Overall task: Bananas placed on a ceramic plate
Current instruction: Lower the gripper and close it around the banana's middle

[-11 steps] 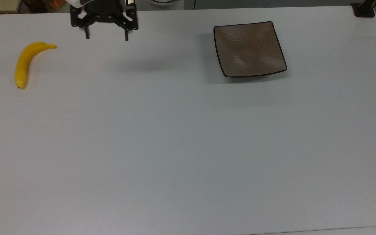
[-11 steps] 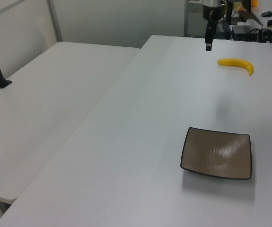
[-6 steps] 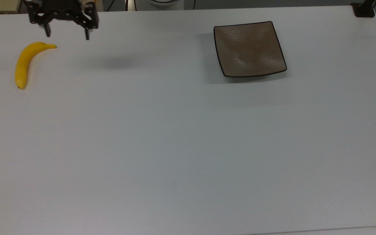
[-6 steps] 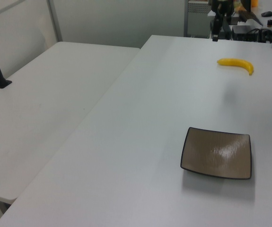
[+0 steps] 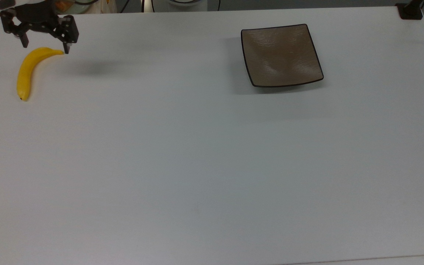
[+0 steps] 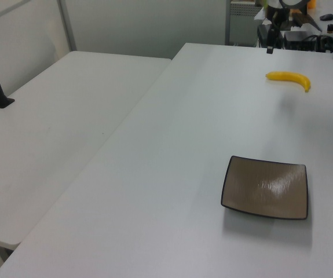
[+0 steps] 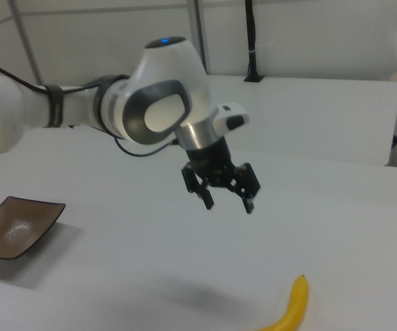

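Observation:
A yellow curved banana (image 5: 26,70) lies on the white table at the top view's far left; it also shows in the left view (image 6: 289,77) and the right view (image 7: 291,312). The square brown ceramic plate (image 5: 281,55) sits bare toward the top view's upper right, also seen in the left view (image 6: 266,187) and the right view (image 7: 15,227). My gripper (image 5: 45,49) hangs open above the table, over the banana's stem end, well above it in the right view (image 7: 228,204). Nothing is between its fingers.
The white table (image 5: 212,165) stretches wide between banana and plate. A second white table (image 6: 68,127) stands alongside in the left view. A black post base (image 5: 410,11) sits at the top view's upper right corner. Clutter lies beyond the table's far edge.
My gripper has travelled steadily toward the top view's left, from mid-table edge to above the banana's stem end. It stayed open. Banana and plate have not moved.

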Controlling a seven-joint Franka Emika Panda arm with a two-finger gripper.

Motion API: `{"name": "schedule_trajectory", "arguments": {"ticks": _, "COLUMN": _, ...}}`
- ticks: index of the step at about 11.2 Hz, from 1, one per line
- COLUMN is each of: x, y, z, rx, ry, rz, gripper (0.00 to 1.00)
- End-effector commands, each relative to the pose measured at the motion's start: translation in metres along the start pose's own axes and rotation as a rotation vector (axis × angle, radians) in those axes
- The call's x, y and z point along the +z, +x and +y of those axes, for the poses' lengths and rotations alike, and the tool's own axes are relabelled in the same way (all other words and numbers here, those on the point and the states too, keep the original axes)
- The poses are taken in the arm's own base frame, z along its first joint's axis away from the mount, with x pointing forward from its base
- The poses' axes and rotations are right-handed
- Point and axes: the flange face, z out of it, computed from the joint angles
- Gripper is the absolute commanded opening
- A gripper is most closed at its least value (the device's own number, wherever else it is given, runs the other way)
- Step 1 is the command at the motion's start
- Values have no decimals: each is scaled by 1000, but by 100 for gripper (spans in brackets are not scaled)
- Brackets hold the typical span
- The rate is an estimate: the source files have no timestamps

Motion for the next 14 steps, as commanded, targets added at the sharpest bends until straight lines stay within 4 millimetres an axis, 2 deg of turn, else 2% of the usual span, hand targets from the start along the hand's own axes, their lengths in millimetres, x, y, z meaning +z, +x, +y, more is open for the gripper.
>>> {"name": "schedule_trajectory", "arguments": {"ticks": 1, "x": 32, "y": -16, "z": 36, "rx": -6, "ry": -16, "rz": -37, "gripper": 100}}
{"name": "schedule_trajectory", "arguments": {"ticks": 2, "x": 44, "y": -18, "z": 44, "rx": 5, "ry": -15, "rz": -54, "gripper": 100}}
{"name": "schedule_trajectory", "arguments": {"ticks": 4, "x": 60, "y": -29, "z": 77, "rx": 59, "ry": -43, "rz": -23, "gripper": 100}}
{"name": "schedule_trajectory", "arguments": {"ticks": 7, "x": 93, "y": -27, "z": 81, "rx": 60, "ry": -50, "rz": -47, "gripper": 100}}
{"name": "schedule_trajectory", "arguments": {"ticks": 8, "x": 103, "y": -32, "z": 91, "rx": 74, "ry": -55, "rz": -49, "gripper": 100}}
{"name": "schedule_trajectory", "arguments": {"ticks": 11, "x": 143, "y": -34, "z": 91, "rx": 7, "ry": -44, "rz": -101, "gripper": 100}}
{"name": "schedule_trajectory", "arguments": {"ticks": 14, "x": 170, "y": -35, "z": 94, "rx": -13, "ry": -66, "rz": -109, "gripper": 100}}
